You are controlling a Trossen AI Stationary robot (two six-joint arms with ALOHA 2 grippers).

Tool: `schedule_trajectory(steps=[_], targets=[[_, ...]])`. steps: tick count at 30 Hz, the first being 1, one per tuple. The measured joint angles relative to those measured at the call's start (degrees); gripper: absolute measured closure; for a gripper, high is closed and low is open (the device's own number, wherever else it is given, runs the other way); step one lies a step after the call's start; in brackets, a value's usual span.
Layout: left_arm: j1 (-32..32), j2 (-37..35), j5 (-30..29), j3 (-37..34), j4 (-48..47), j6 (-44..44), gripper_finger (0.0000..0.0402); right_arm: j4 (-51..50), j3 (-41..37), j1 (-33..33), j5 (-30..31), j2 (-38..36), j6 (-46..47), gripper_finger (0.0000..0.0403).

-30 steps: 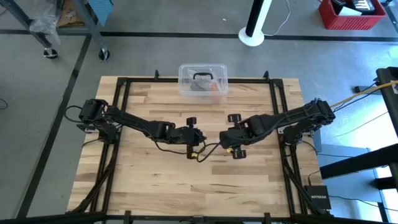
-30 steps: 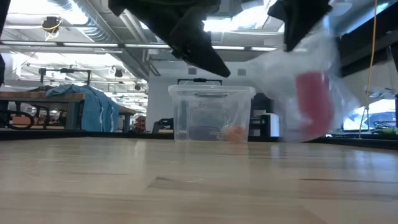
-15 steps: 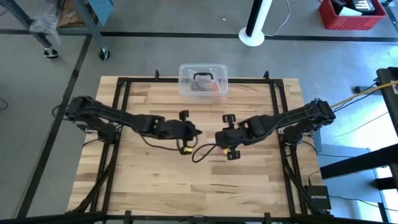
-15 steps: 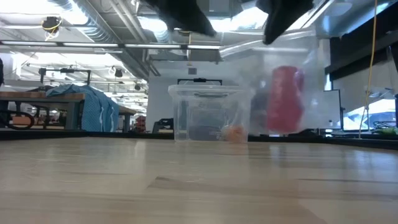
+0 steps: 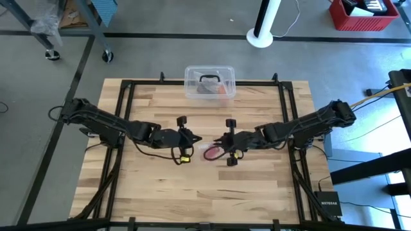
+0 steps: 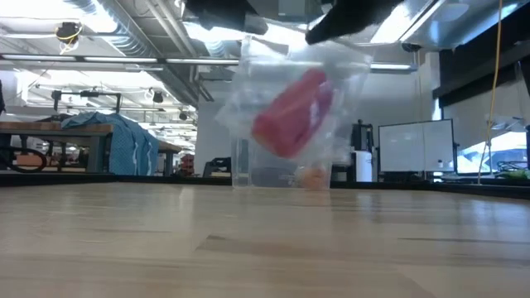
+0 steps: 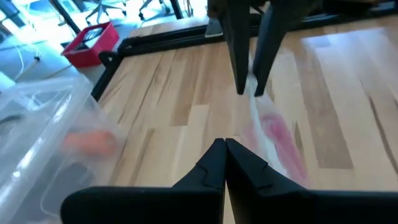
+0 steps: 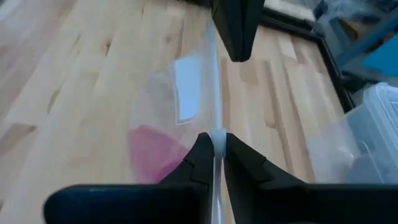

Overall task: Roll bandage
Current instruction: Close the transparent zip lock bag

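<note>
Bandage: 1 pink roll, inside 1 clear plastic bag, hanging above table mid-centre, tilted in low view. Two grippers, only the right one pinching bag's top edge: left gripper w/ fingers shut on nothing, right gripper w/ fingers clamped on the bag edge. Bag off the wood, between the 2 arms. 1 clear plastic box w/ black handle at far table edge, well apart.
</note>
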Motion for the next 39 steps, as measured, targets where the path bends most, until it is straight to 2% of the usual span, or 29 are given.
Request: schedule_trajectory(steps=[5, 9, 16, 23, 26, 32, 39], targets=[[0.04, 0.77, 0.51, -0.89, -0.04, -5.59, 0.0401, 10.21, -8.27, 0.0, -0.12, -0.71, 0.55, 0.0372], [0.31, 1.43, 1.55, -1.02, 0.42, -7.98, 0.0395, 12.08, -10.3, 0.0, -0.07, -0.19, 0.67, 0.0372], [0.24, 2.27, 1.65, -1.0, 2.02, -7.83, 0.0325, 12.74, -10.36, 0.0, -0.1, -0.21, 0.61, 0.0372], [0.11, 2.38, 7.04, -1.0, 1.87, -6.19, 0.0273, 12.78, -10.34, 0.0, -0.1, -0.21, 0.39, 0.0372], [0.09, 2.38, 7.09, -1.0, 2.69, -4.44, 0.0268, 12.65, -10.34, 0.0, -0.1, -0.21, 0.39, 0.0372], [-0.14, 5.36, 7.92, -0.89, 11.62, -0.58, 0.0272, 12.63, -10.32, 0.0, -0.12, -0.21, 0.35, 0.0372], [-0.14, 6.23, 6.03, -0.98, 9.48, 3.03, 0.0272, 12.1, -10.32, 0.02, -0.65, -0.21, 0.37, 0.0372]])
